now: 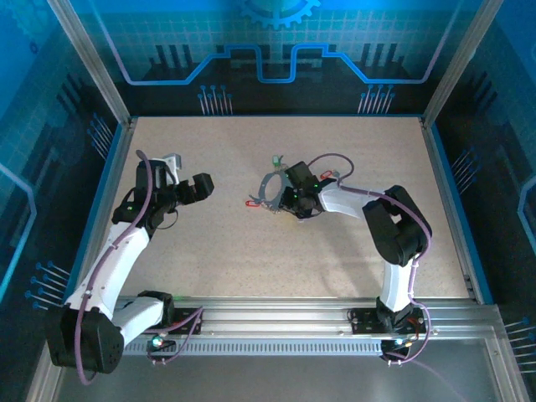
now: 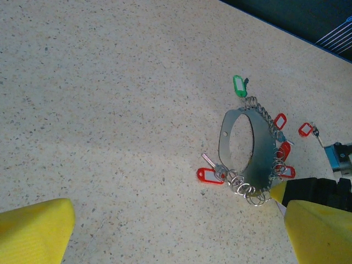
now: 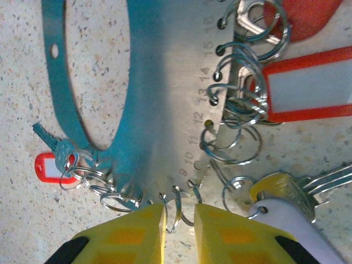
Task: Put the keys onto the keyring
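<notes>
My right gripper (image 3: 180, 217), low in its wrist frame, is almost closed, flanking a split ring (image 3: 177, 193) at the bottom edge of the keyring (image 3: 165, 110). My left gripper (image 1: 201, 186) gapes wide, empty.

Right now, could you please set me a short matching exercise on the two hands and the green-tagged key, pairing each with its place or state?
Things:
1. left hand
2. right hand
3. green-tagged key

Places or states:
a. fingertips at the keyring's rim, flanking a small split ring
b. lying by the keyring's edge opposite the right hand
c. open, over bare table, apart from the keyring

Pairs: 1-c, 2-a, 3-b.
</notes>
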`<state>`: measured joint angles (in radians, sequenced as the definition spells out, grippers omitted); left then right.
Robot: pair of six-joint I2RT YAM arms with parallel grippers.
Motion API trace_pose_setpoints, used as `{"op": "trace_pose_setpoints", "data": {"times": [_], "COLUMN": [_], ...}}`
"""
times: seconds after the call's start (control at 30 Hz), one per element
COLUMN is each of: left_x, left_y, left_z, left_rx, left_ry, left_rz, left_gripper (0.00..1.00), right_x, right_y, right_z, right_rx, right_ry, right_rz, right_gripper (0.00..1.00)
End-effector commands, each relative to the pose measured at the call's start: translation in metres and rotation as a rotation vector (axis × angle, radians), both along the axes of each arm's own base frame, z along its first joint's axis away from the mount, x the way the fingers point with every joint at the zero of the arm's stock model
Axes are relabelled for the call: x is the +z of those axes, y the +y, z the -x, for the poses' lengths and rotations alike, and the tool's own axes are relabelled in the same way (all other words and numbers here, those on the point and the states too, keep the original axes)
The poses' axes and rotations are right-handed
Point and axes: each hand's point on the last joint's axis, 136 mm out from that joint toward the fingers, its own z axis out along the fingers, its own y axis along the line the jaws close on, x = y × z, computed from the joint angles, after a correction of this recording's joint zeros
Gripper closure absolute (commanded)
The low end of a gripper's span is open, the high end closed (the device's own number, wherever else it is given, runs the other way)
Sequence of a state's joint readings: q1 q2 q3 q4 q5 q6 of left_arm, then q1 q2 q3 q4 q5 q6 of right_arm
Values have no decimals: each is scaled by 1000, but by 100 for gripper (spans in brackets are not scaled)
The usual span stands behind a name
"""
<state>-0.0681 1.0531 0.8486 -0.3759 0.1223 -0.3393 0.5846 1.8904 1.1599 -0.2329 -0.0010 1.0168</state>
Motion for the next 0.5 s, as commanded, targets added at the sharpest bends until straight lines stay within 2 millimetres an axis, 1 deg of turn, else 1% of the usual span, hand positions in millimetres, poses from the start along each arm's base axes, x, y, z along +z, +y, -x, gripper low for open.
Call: {"op": "trace_pose_setpoints", "data": {"times": [0.0, 0.23, 0.47], "left_x": [-1, -2, -3], "left_y": [-5, -5, -5], "left_z": [2, 2, 2], "left_rx": [-18, -14, -13], "left_ry": [0, 6, 9], "left_rz": [19, 22, 21], "left_gripper": [1, 1, 1], "right_x": [-6, -7, 1], "right_y": [-5, -8, -13], "right_z": [-1, 0, 1], "right_rx": [-23, -27, -33], "right_ry": [5, 5, -35], "right_rz": [-6, -9, -13], "right_gripper": [78, 79, 79]}}
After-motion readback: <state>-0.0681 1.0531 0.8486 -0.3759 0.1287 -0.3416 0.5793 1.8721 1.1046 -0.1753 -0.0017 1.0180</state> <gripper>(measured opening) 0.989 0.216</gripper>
